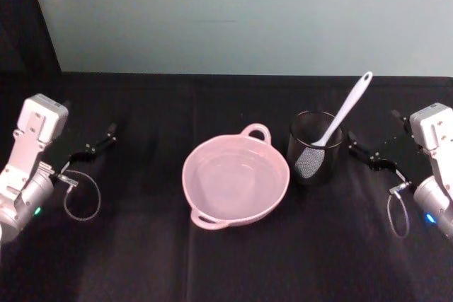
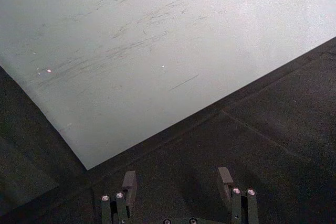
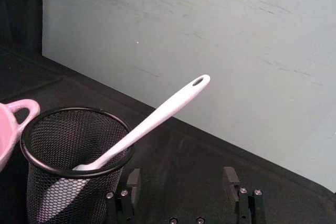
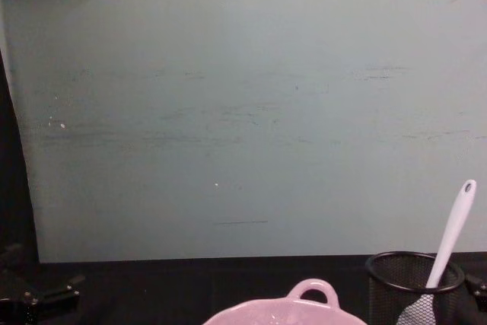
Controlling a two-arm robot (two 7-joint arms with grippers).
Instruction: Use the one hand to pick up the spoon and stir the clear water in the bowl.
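The head view looks steeply down on the black table [image 1: 141,259], with the bowl [image 1: 205,167] mid-frame, the mesh cup [image 1: 306,169] and spoon [image 1: 347,107] right of centre, and the wall [image 1: 248,19] across the top. The chest view sits low and faces that wall head-on, catching bowl rim and cup along its bottom edge. The right wrist view looks closely past the right gripper [image 3: 181,178] at the cup, lower left. The left wrist view, tilted, looks over the left gripper [image 2: 177,179] at table and wall.
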